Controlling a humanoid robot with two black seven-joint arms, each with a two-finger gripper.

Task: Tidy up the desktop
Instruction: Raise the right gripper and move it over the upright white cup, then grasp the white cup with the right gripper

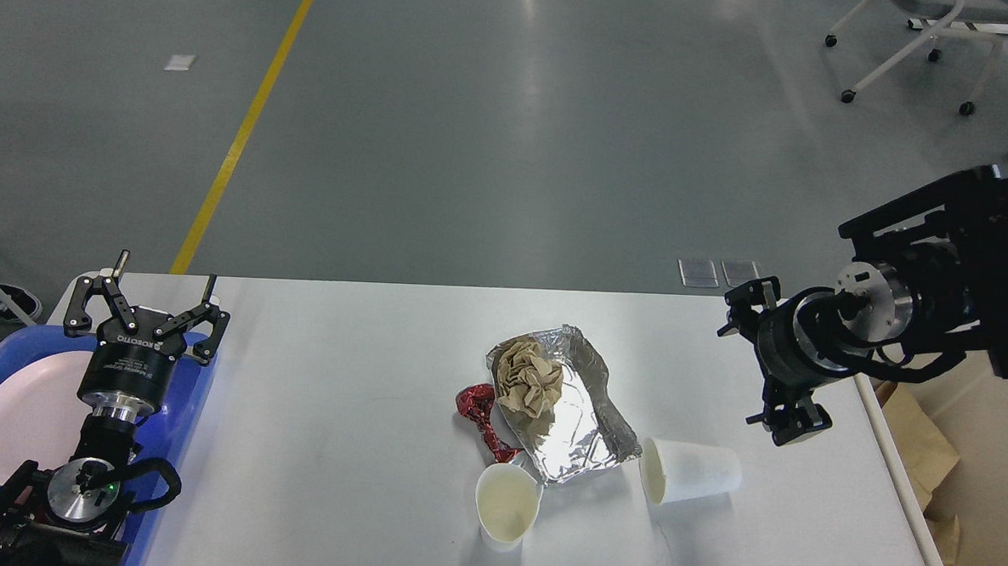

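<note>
While the left gripper (pixel 147 301) hangs spread and empty over the tray (pixel 202 380) holding a plate (pixel 22 415), tidying looks partly done: mid-desktop (pixel 337 412) a red wrapper (pixel 477 414), foil (pixel 579 414) with crumpled paper (pixel 532 376) and two cups (pixel 504 504) (pixel 690 471) remain (one tipped over). Right gripper (pixel 764 362) hovers spread and empty above the tipped cup. Bin (pixel 964 473) holds brown paper, but it's cut off at the frame edge and partly hidden by the arm.
</note>
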